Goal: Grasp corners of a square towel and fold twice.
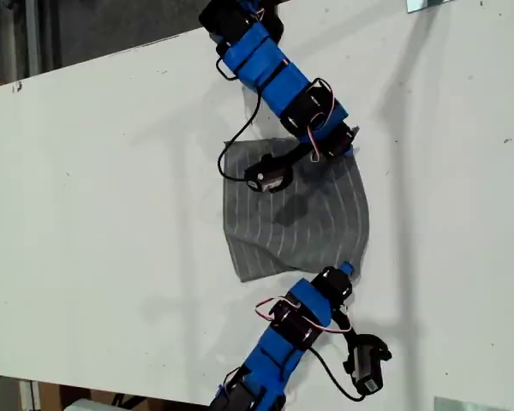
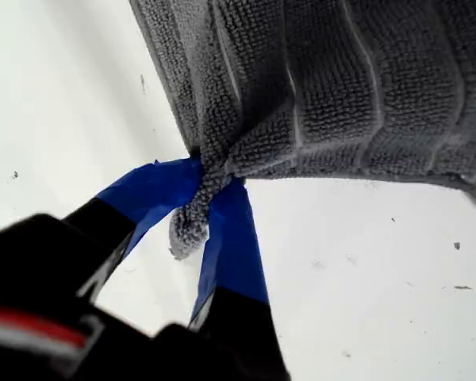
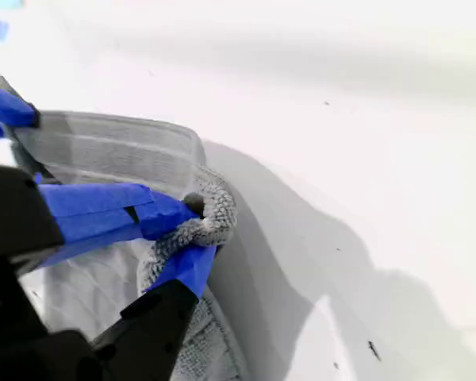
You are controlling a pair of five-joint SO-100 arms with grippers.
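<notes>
Towel (image 1: pixel 295 218) flat on bench (image 1: pixel 111 214), unfolded; my first gripper (image 2: pixel 200 202) and my second gripper (image 3: pixel 197 226) each pinch a corner between jaws, both folds remaining.

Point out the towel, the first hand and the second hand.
towel (image 1: pixel 304 218): exterior view, striped middle of the cloth.
my first hand (image 2: pixel 202 206): first wrist view, between fingertips pinching a corner.
my second hand (image 3: pixel 194 230): second wrist view, between fingertips pinching a corner.

flat white table (image 1: pixel 111 214), matte top with a few dark specks; grey square cloth towel with thin pale stripes (image 1: pixel 313 224) lies on it near the middle of the exterior view, edges partly bunched
</notes>
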